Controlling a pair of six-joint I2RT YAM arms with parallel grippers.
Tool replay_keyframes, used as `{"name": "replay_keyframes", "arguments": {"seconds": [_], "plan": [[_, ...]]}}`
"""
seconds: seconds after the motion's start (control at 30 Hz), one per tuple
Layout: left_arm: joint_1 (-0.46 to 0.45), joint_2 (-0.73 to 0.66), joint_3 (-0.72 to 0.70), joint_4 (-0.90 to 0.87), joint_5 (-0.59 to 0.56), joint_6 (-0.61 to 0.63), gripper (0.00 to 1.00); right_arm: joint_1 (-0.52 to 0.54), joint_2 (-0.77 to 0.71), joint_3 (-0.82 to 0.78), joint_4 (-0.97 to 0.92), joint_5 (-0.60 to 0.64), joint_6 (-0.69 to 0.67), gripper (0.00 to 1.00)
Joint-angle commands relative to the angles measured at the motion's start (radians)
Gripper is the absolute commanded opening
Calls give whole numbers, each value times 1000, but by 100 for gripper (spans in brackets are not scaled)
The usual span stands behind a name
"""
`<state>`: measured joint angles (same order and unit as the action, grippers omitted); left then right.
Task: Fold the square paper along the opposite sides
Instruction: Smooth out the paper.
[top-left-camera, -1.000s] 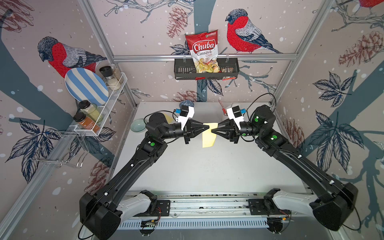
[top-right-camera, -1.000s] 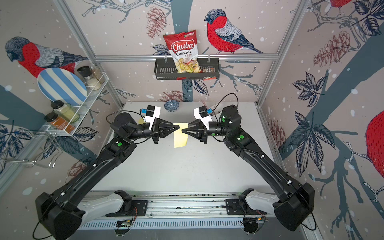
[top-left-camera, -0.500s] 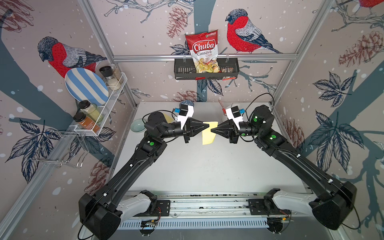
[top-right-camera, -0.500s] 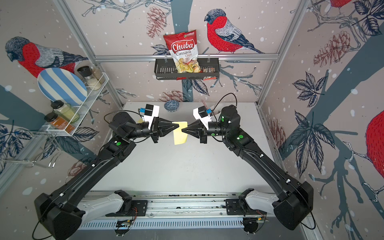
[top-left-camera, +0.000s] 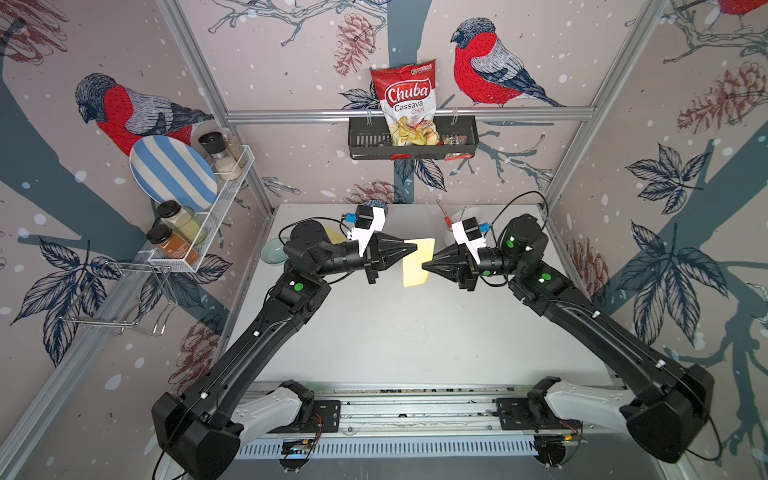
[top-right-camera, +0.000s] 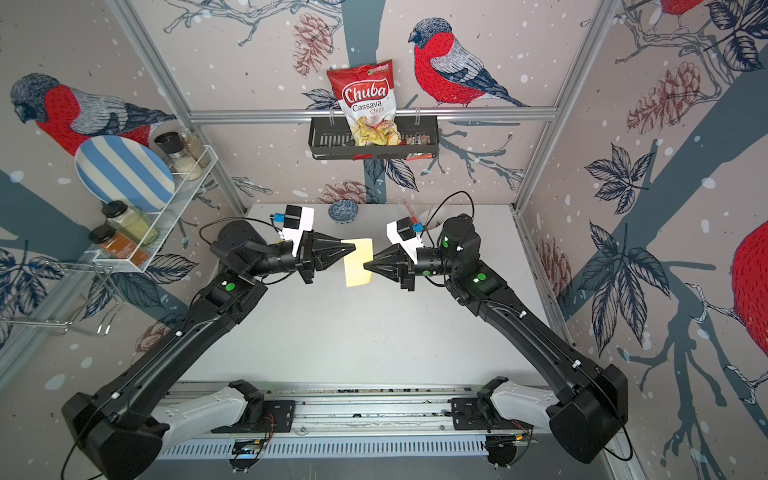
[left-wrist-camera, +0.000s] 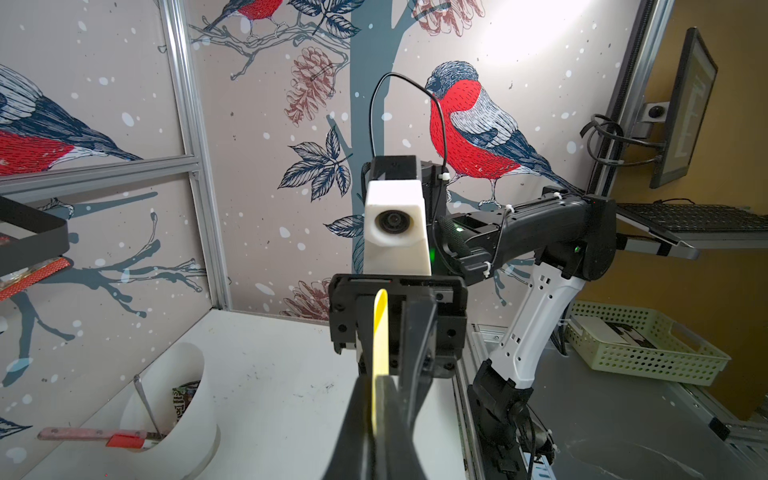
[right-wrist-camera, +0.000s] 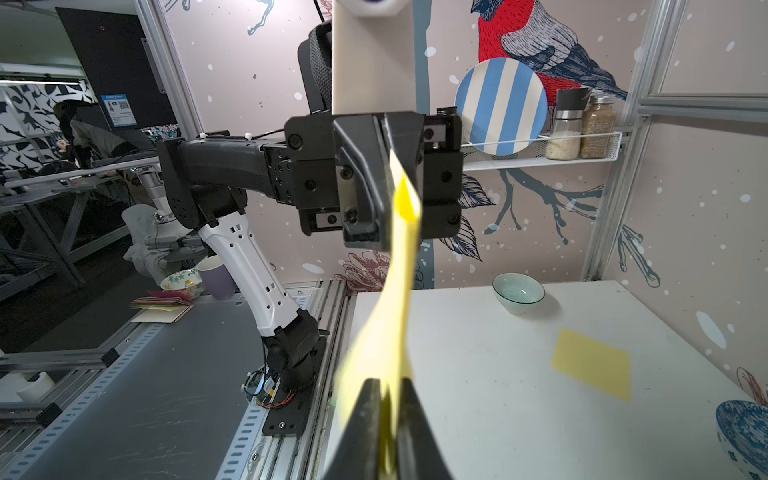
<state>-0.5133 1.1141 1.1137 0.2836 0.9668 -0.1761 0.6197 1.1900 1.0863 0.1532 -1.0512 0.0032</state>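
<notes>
1. Tabletop (top-left-camera: 415, 332): white and scuffed, with walls on three sides.
2. Left gripper (top-left-camera: 411, 248): reaches in from the left edge over the far half of the tabletop. Its jaws are pinched tight on the far left corner of the square paper, as both top views show.
3. Right gripper (top-left-camera: 426, 264): reaches in from the right edge, tip to tip with the left one. Its jaws are clamped on the paper's right edge, about midway along it.
4. White container (left-wrist-camera: 178, 395): stands near the far right corner. A red-handled tool (left-wrist-camera: 95, 436) pokes out of it.
5. Blue patterned bowl (top-right-camera: 343, 210): sits at the far edge, near its middle.
6. Pale green bowl (right-wrist-camera: 518, 291): sits at the left edge, towards the far corner.
7. Square paper (top-left-camera: 413, 274): yellow, held clear of the tabletop between the two grippers over the far half. It hangs roughly upright, with a twist visible in the right wrist view (right-wrist-camera: 395, 311).
8. Loose yellow sheet (right-wrist-camera: 592, 363): lies flat on the tabletop between the two bowls.
</notes>
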Motion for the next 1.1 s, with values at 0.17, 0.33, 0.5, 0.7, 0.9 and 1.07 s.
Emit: {"name": "replay_keyframes", "arguments": {"seconds": [0.17,0.33,0.5,0.7,0.9,1.07], "plan": [[1,-7,21,37,-4,12,0,5,-14,-16,14,-10,-9,15],[-1,-8,25,39,-5,9,0,9,-14,-22,11,-15,-14,0],[1,-11,33,39,-7,12,0,10,-12,-28,12,-7,-14,2],[1,-10,42,31,-9,19,0,13,-17,-40,11,-4,-19,11],[1,-12,49,21,-12,23,0,14,-20,-52,11,1,-21,0],[1,-13,44,16,-16,27,0,14,-34,-62,17,20,-19,13]]}}
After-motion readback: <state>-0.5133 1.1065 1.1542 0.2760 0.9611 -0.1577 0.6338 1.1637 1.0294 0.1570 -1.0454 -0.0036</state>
